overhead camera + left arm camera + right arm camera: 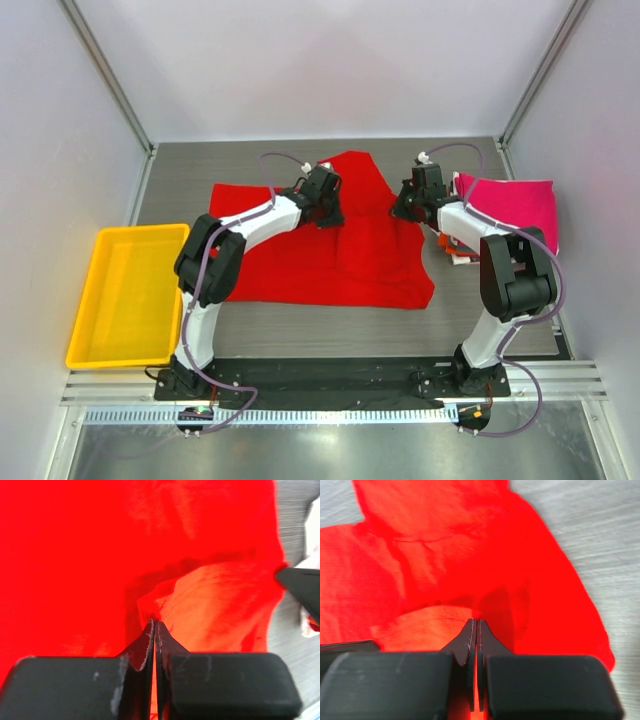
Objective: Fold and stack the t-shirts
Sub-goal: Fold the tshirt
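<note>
A bright red t-shirt lies spread on the grey table, its far part lifted. My left gripper is shut on a fold of its cloth at the far left of the lifted part; my right gripper is shut on the cloth at the far right. Both hold the raised edge between them. A folded magenta-pink t-shirt lies on a stack at the right, with an orange edge and a white edge showing under it. No grey-blue t-shirt shows.
A yellow plastic tray stands at the table's left edge. Grey table shows beyond the shirt. The enclosure's white walls stand close on the left, right and far sides.
</note>
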